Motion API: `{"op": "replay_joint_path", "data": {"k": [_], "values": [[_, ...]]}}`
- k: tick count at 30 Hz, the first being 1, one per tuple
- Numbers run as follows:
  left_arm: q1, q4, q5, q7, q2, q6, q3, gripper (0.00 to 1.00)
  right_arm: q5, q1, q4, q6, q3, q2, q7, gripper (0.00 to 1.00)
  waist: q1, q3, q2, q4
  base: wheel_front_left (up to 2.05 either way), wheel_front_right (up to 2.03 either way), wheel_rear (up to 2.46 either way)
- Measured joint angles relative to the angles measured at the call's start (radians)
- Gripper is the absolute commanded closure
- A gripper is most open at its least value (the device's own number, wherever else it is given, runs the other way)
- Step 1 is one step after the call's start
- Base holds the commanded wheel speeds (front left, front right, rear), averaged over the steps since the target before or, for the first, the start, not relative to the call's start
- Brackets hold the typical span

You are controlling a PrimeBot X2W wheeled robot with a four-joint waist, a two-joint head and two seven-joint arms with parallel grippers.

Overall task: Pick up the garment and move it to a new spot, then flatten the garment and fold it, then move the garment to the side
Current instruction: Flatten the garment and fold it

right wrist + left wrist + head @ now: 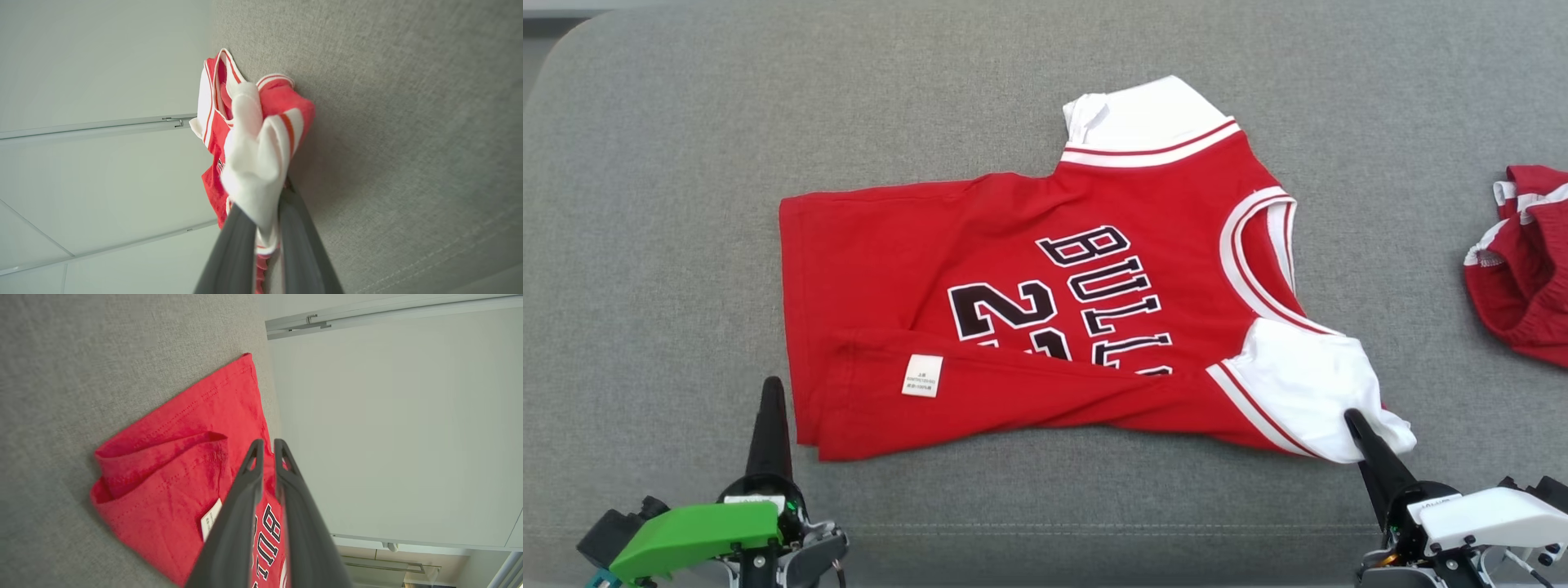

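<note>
The garment (1013, 269), a red jersey with white sleeves and black lettering, lies spread on the grey padded surface (670, 163), its near long edge folded over and showing a white label (922, 376). My left gripper (770, 392) stands just off the jersey's near left corner, apart from the cloth. In the left wrist view its fingers (268, 447) are a narrow gap apart with nothing between them, above the folded hem (163, 465). My right gripper (1354, 420) is shut on the near white sleeve (1307, 384), and the bunched sleeve (253, 163) hides its tips.
A second red and white piece of clothing (1523, 261) lies crumpled at the surface's right edge. The grey surface extends widely to the left and behind the jersey. Pale walls show beyond its edge in both wrist views.
</note>
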Motion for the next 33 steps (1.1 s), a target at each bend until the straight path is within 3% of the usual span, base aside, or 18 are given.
{"op": "replay_joint_path", "data": {"k": [3, 6, 10, 12, 13, 17, 22, 33], "values": [[0.010, -0.011, -0.005, 0.000, 0.000, 0.000, -0.023, 0.86, -0.016, 0.007, -0.013, 0.000, 0.002, -0.012, -0.004, 1.00, 0.0000, 0.012, 0.0000, 0.005, 0.00, 0.00, 0.00], [0.012, -0.023, -0.005, 0.000, 0.003, 0.000, -0.040, 0.79, -0.040, 0.005, -0.023, 0.000, 0.006, -0.026, -0.005, 1.00, 0.0000, 0.025, 0.0000, 0.009, 0.00, 0.00, 0.00], [0.012, -0.005, 0.001, 0.002, 0.006, 0.012, -0.098, 0.55, -0.065, 0.003, -0.021, 0.000, 0.009, -0.045, -0.007, 1.00, 0.0000, 0.032, 0.0000, 0.020, 0.00, 0.00, 0.00], [0.018, 0.019, 0.003, 0.028, 0.005, 0.036, -0.138, 0.46, -0.066, 0.000, -0.019, 0.000, 0.013, -0.047, -0.007, 1.00, 0.0000, 0.032, 0.0000, 0.026, 0.00, 0.00, 0.00], [0.021, 0.026, 0.008, 0.031, 0.004, 0.044, -0.145, 0.46, -0.067, -0.001, -0.018, 0.000, 0.017, -0.047, -0.007, 1.00, 0.0000, 0.031, 0.0000, 0.027, 0.00, 0.00, 0.00], [0.035, 0.048, 0.006, 0.045, 0.007, 0.067, -0.152, 0.25, -0.070, -0.002, -0.019, 0.000, 0.028, -0.044, -0.007, 1.00, 0.0000, 0.030, 0.0000, 0.028, 0.00, 0.00, 0.00], [0.049, 0.098, -0.005, 0.040, 0.008, 0.097, -0.137, 0.25, -0.070, -0.002, -0.022, 0.000, 0.039, -0.035, -0.006, 1.00, 0.0000, 0.032, 0.0000, 0.024, 0.00, 0.00, 0.00], [0.014, 0.132, -0.047, 0.031, 0.007, 0.093, -0.122, 0.25, -0.071, -0.002, -0.027, 0.000, 0.040, -0.026, -0.001, 1.00, 0.0000, 0.044, 0.0000, 0.015, 0.00, 0.00, 0.00]]}}
